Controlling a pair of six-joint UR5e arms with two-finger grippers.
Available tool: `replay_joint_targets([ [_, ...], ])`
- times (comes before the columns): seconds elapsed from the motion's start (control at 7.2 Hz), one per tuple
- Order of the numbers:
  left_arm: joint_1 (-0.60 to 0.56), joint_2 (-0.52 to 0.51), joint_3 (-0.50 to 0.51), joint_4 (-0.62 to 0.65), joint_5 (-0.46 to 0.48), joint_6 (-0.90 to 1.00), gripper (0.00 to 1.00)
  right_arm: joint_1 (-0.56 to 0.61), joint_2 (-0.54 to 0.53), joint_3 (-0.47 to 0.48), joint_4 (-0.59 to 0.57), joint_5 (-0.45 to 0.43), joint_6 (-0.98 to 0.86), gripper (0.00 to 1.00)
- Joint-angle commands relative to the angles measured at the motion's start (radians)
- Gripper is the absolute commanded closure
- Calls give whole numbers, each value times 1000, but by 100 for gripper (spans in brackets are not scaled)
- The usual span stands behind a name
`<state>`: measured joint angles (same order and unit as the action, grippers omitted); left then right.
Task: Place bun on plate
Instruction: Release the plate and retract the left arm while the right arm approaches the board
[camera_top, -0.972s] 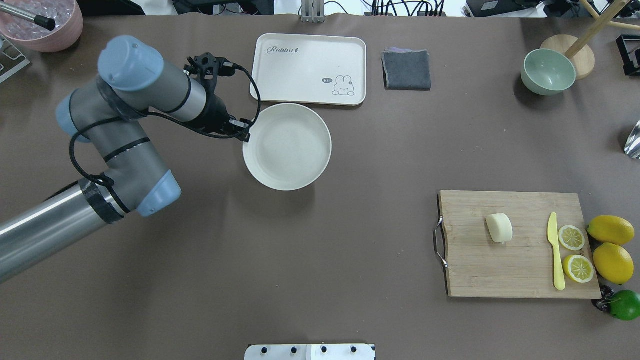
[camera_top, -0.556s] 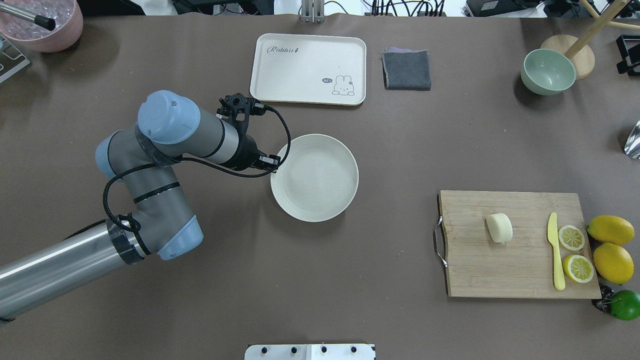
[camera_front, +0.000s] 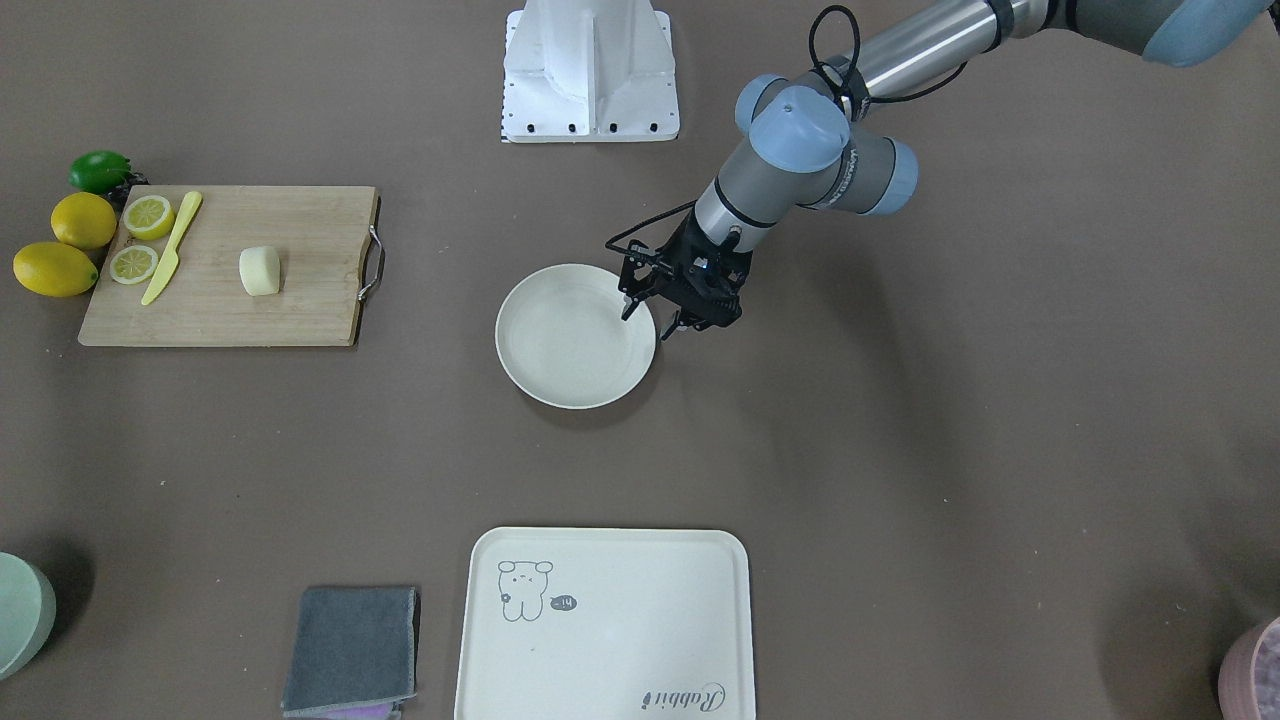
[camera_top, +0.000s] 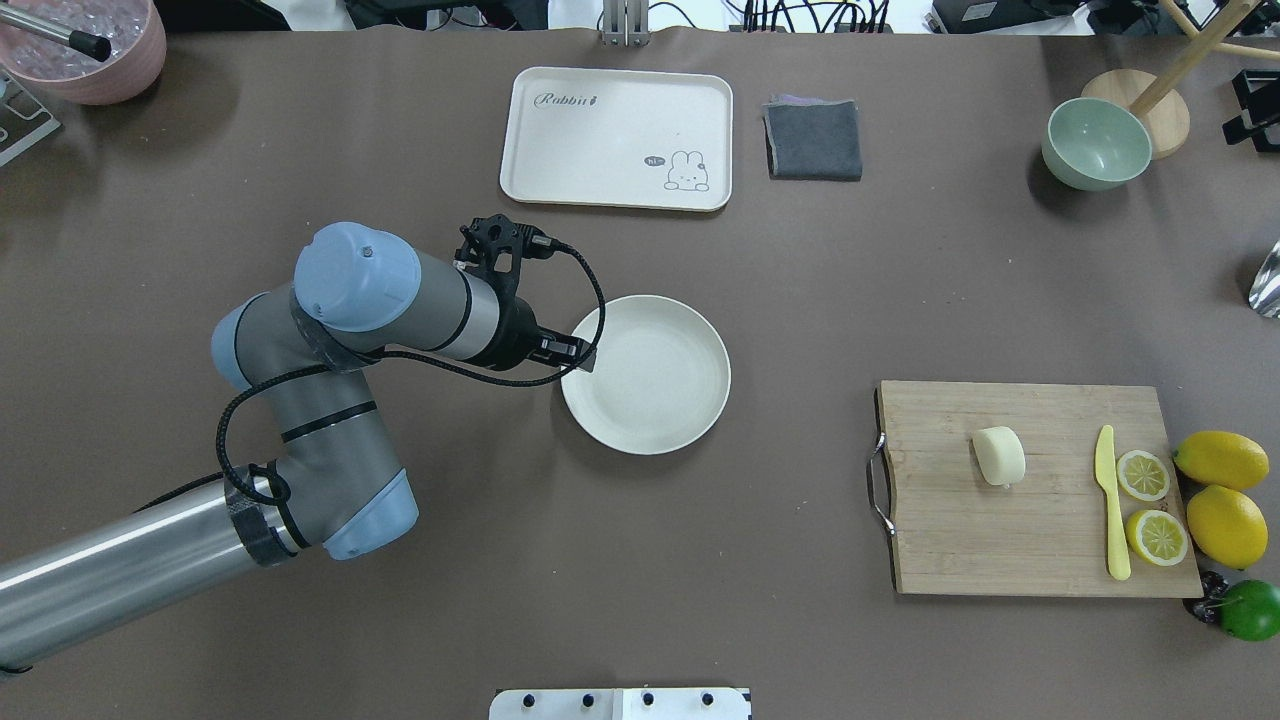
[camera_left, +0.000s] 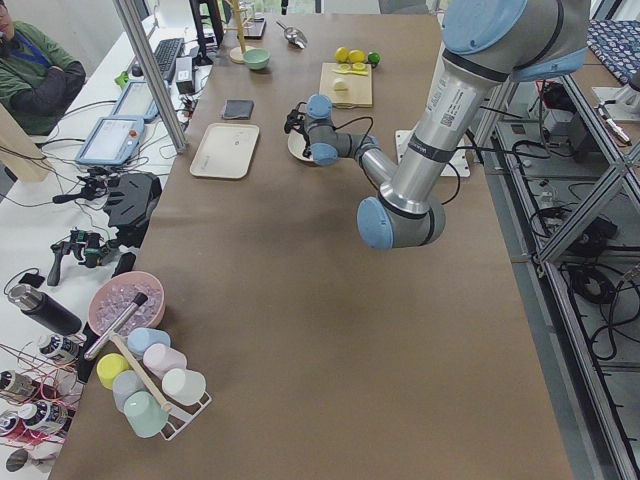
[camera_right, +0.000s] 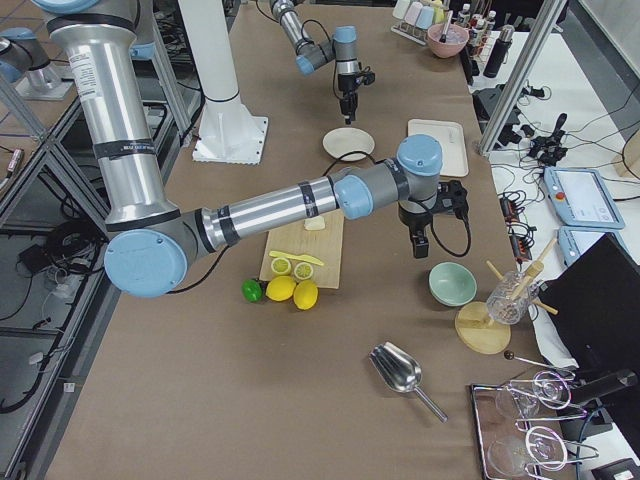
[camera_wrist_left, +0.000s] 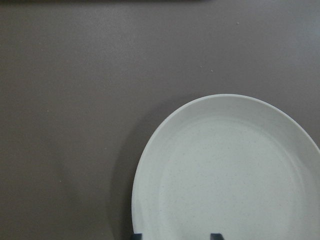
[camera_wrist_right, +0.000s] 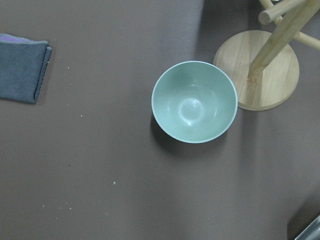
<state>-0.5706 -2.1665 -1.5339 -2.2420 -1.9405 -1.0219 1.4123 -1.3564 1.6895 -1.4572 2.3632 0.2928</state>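
The bun (camera_top: 999, 455) is a pale cream lump lying on the wooden cutting board (camera_top: 950, 530) at the right, also visible from the front (camera_front: 259, 271). The round off-white plate (camera_top: 650, 380) sits flat near the table's middle with nothing on it. My left gripper (camera_top: 583, 358) is at the plate's left rim, and in the front view (camera_front: 648, 320) its fingers stand apart astride the rim, open. The left wrist view shows the plate (camera_wrist_left: 225, 175) at its lower right. My right gripper (camera_right: 420, 243) shows only in the exterior right view, hovering over the green bowl; I cannot tell its state.
On the board lie a yellow knife (camera_top: 1110, 500) and two lemon halves (camera_top: 1143, 475), with whole lemons (camera_top: 1220, 460) and a lime (camera_top: 1250, 610) beside it. A cream tray (camera_top: 617, 137), a grey cloth (camera_top: 814, 139) and a green bowl (camera_top: 1096, 143) line the far side.
My left arm has brought the plate to the right and toward the robot, away from the tray. The plate looks smaller, lower over the table. The bun has not moved.
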Motion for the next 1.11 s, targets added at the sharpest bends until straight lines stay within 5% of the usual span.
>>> replay_joint_targets([
  [0.0,-104,13,-41,13,-35,5,3,-39,6,6,0,-12,0,0],
  [0.28,-262,66,-40,12,-212,54,3,-99,52,4,-6,-10,29,0],
  [0.97,-532,187,-6,22,-383,306,3,-211,27,28,-2,63,105,0],
])
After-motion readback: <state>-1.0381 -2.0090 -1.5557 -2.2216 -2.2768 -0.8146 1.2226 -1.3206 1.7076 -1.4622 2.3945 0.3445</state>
